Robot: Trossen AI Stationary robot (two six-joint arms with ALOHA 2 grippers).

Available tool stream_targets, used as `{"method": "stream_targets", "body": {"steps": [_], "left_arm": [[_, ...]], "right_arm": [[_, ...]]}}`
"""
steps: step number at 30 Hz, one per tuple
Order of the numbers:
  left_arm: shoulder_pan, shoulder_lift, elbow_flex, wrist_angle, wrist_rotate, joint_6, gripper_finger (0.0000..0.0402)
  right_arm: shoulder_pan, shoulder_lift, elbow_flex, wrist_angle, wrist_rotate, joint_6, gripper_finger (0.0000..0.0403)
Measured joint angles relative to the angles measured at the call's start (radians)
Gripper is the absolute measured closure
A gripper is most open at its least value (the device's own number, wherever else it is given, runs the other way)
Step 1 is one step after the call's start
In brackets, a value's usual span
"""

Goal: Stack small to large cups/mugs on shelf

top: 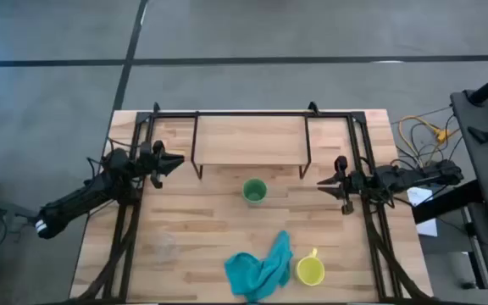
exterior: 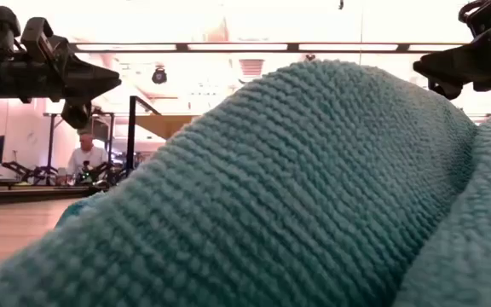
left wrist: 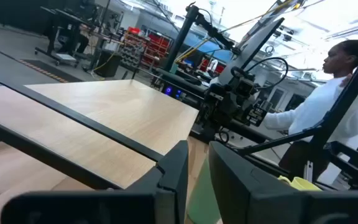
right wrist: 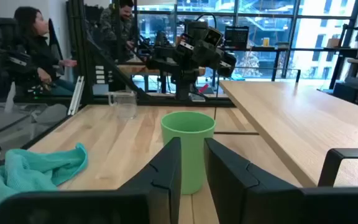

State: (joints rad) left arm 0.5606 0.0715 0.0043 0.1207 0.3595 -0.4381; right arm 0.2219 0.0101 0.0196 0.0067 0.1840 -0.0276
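Note:
The green cup [top: 255, 191] stands upright on the table in front of the shelf [top: 251, 140], which has a light wooden top on thin black legs. Near the table's near edge the yellow mug [top: 310, 271] stands beside the teal cloth [top: 261, 267]. The clear glass cup [top: 166, 246] stands at the near left and also shows in the right wrist view [right wrist: 124, 104]. My left gripper [top: 179, 161] hovers open by the shelf's left end. My right gripper [top: 322, 181] hovers open right of the green cup [right wrist: 188, 149], pointing at it.
The teal cloth [exterior: 314, 188] fills most of the low view. Black frame rails [top: 134, 220] run along both table sides. Cables and equipment [top: 430, 131] lie beyond the right edge. People sit in the room beyond the table, one in white [left wrist: 334, 93]. Bare tabletop surrounds the green cup.

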Motion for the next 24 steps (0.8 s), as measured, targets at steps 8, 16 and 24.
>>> {"method": "stream_targets", "body": {"steps": [8,16,24], "left_arm": [[0.000,0.000,0.000,0.000,0.000,0.000,0.0351],[0.000,0.000,0.000,0.000,0.000,0.000,0.0351],[0.000,0.000,0.000,0.000,0.000,0.000,0.0351]], "right_arm": [[0.000,0.000,0.000,0.000,0.000,0.001,0.0339],[0.000,0.000,0.000,0.000,0.000,0.000,0.0339],[0.000,0.000,0.000,0.000,0.000,0.001,0.0339]]}}
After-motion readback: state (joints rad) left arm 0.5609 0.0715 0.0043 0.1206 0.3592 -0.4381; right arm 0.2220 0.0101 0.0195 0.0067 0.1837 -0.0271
